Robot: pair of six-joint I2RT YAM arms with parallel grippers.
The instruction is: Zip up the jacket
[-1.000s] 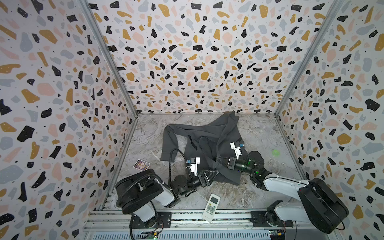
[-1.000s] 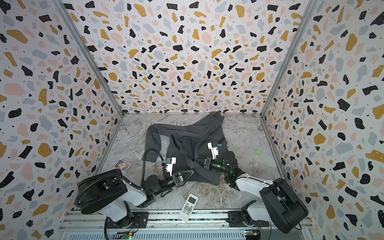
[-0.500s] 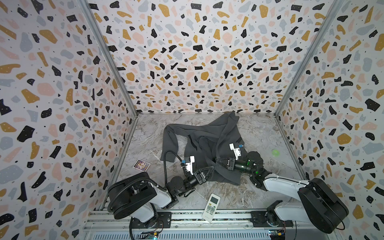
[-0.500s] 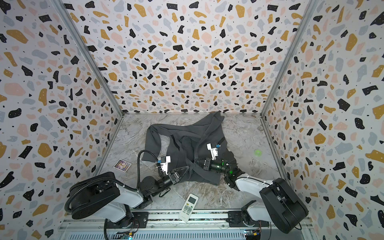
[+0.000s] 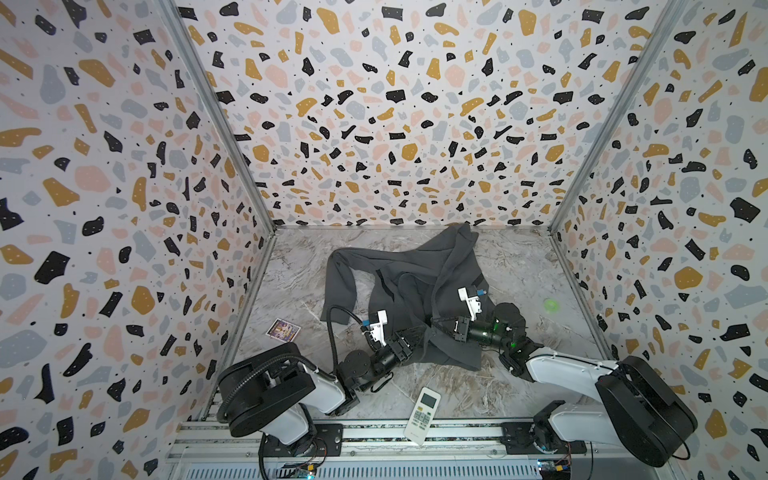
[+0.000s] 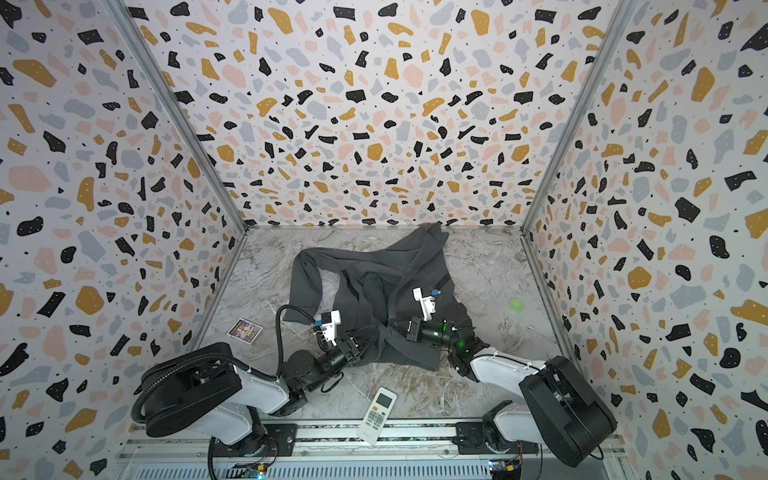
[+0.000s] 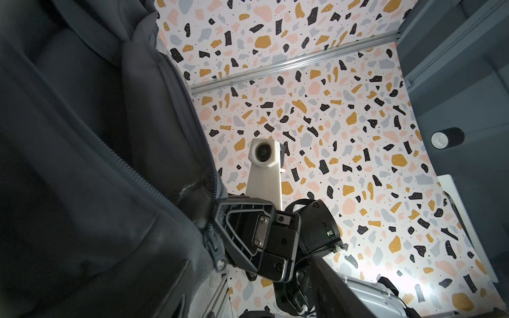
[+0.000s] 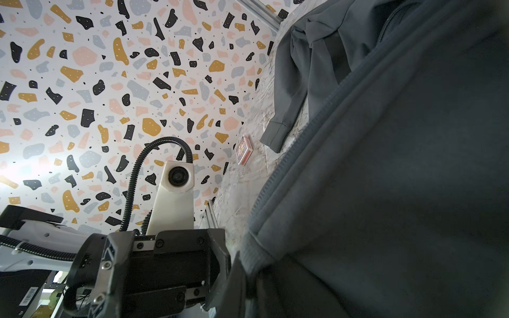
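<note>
Where the marbled table [image 5: 299,286] meets the left wall, a small printed card box [image 5: 283,329] is noted, lying flat and apart from the cloth. Right of it, the jacket [image 5: 419,286] is found crumpled across the middle of the table in both top views. One sleeve [image 5: 338,286] is folded down at the left, and another part is drawn up to the back wall.

The left gripper [image 5: 420,333] is set low at the jacket's near hem. Its fingers [image 8: 220,249] are spread, with the ribbed hem edge lying between them; contact cannot be told.

Below centre, a white remote [image 5: 422,414] is seen at the table's front edge, clear of the jacket.

The right gripper [image 5: 435,323] is placed just right of the left one, facing it. Its fingers are pressed together on the jacket's front edge, and a line of zip teeth [image 7: 154,192] runs down to that pinch.

Far right, a green spot [image 5: 551,304] is recorded on bare table.
</note>
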